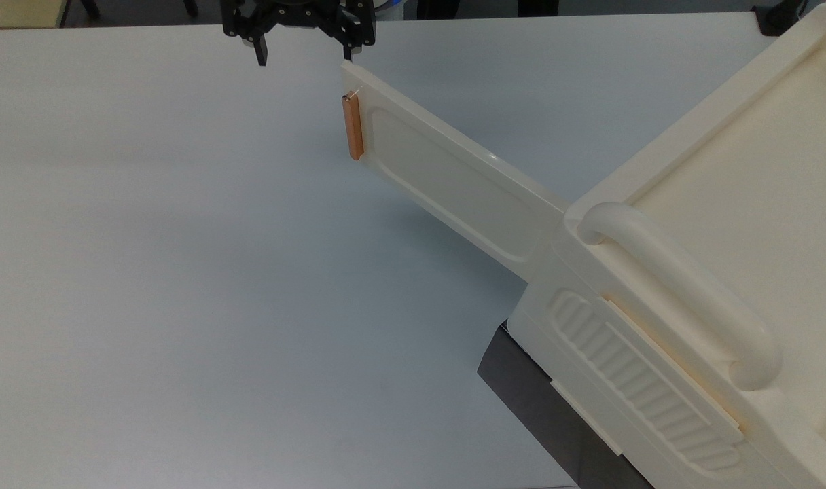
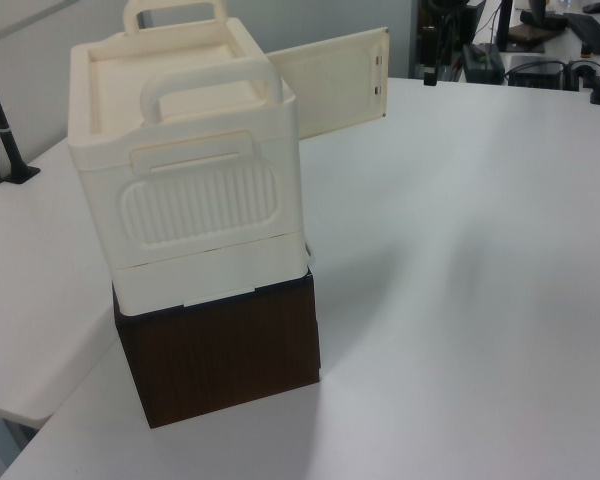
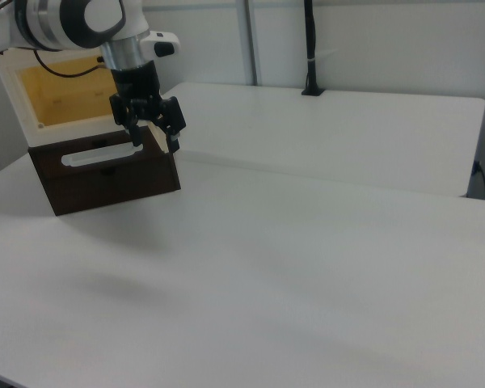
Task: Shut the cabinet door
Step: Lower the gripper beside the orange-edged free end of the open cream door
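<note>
White top and the carrying handle of the cabinet point(image 1: 739, 204) sit closest to the top view's lens, well away from the arm. The gripper point(image 1: 304, 49) hangs at the far edge of the table point(image 1: 182, 272), fingers spread wide and holding nothing. One fingertip point(image 1: 350, 51) sits just at the free top corner of the cabinet door point(image 1: 454, 183); contact is possible, though I cannot tell. Directly below the gripper is the copper-orange bar handle point(image 1: 352, 127), and from there the door runs away to its hinge at the cabinet, swung fully open. It looks like thin, stiff, light moulded plastic with a smooth, probably slippery face, so a push near the handle end should swing it easily. No brand, label or writing is readable anywhere.
</note>
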### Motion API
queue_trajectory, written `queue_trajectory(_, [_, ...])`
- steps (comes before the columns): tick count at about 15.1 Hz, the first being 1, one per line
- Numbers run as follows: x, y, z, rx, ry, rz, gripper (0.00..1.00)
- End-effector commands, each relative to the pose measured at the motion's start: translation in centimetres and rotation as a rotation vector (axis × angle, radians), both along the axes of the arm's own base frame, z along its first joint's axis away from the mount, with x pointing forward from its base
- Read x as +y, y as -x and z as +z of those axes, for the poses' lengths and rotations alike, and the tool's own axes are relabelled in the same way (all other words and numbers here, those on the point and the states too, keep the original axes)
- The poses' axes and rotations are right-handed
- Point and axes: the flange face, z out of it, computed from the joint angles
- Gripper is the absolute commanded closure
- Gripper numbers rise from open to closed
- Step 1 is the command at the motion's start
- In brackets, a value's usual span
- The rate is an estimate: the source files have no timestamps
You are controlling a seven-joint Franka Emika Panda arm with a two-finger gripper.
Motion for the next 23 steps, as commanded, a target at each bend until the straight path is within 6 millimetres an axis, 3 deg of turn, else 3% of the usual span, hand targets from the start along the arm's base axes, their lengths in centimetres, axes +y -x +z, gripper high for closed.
queue_trajectory(1, [-0.5,0.8,0.2,0.011,0.012,0.004,0.0])
queue_trajectory(9, [-0.4,0.8,0.2,0.009,0.01,0.0,0.0])
queue_trajectory(11, [-0.5,0.8,0.3,0.008,0.009,-0.001,0.24])
queue_trajectory(14, [-0.8,0.8,0.3,0.005,-0.002,-0.002,0.75])
queue_trajectory(16, [-0.7,0.8,0.3,0.008,-0.002,-0.001,0.96])
queue_trajectory(17, [-0.7,0.8,0.4,0.005,-0.002,-0.002,1.0])
queue_trajectory(21, [-0.8,0.5,0.8,-0.013,0.0,0.0,1.0])
queue_trajectory(23, [-1.0,0.1,2.3,-0.068,-0.003,-0.003,1.0])
